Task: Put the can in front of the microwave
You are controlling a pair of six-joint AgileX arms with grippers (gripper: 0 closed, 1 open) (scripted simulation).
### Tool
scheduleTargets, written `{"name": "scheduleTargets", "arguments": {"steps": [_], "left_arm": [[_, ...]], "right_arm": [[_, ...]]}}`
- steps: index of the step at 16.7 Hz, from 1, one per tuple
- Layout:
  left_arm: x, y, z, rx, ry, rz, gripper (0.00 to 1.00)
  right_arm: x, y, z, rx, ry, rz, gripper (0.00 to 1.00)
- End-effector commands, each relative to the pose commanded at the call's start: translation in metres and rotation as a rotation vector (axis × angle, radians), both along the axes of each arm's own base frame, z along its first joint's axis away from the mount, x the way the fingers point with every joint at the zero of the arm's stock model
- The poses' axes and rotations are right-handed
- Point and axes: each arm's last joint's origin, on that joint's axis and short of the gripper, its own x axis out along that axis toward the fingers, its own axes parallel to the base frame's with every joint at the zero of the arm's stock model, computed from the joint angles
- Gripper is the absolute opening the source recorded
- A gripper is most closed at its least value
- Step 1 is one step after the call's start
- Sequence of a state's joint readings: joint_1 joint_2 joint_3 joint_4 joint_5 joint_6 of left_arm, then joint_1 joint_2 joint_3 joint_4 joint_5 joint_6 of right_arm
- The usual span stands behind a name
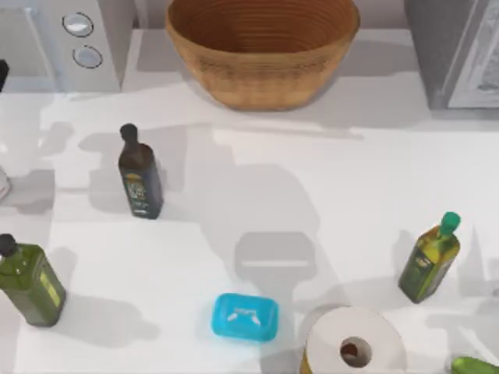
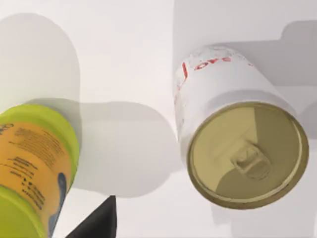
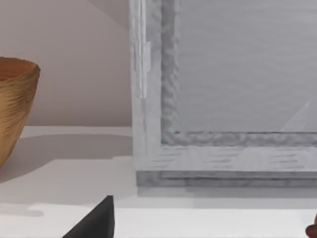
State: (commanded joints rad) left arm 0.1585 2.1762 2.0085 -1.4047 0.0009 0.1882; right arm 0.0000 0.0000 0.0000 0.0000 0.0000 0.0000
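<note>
Over the white table (image 1: pixel 312 179), smooth and matte with soft grey shadows, the microwave (image 1: pixel 70 43) sits at the far left corner, a pale boxy shell with two round silver dials (image 1: pixel 77 24) stacked on its panel. Beside it at the back is a wide woven basket (image 1: pixel 261 51), tan and ribbed, bowl-shaped. At the far right corner stands a darker grey box (image 1: pixel 452 51) with a flat pale front; the right wrist view looks at that front, framed and faintly streaked, with the basket's curved wall off to one side.

Scattered across the table: a dark brown bottle (image 1: pixel 139 175) with a black cap left of centre, an olive-green bottle (image 1: pixel 30 282) at the left edge, another green bottle (image 1: pixel 430 261) with a bright green cap on the right. Near the front lies a rounded blue plastic box (image 1: pixel 245 316), and just beside it a white paper roll (image 1: pixel 355 341) seen end-on, its brown core showing.

The can (image 2: pixel 233 134) stands upright on the table in the left wrist view: white cylinder, red lettering, dull gold lid with its pull tab. Near it, apart from it, stands a lime-green container (image 2: pixel 34 163) with an orange label. A dark fingertip (image 2: pixel 96 223) pokes into that view's edge, touching nothing. How wide either claw stands, I cannot tell.
</note>
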Motion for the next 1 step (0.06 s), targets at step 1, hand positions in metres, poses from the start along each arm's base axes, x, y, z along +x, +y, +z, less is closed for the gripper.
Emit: {"name": "scheduleTargets", "arguments": {"steps": [1], "left_arm": [[-0.0004,-0.0003,0.0029,0.000,-0.003,0.000,1.00]], "right_arm": [[0.0000,0.0000,0.0000,0.000,0.000,0.000,1.00]]}}
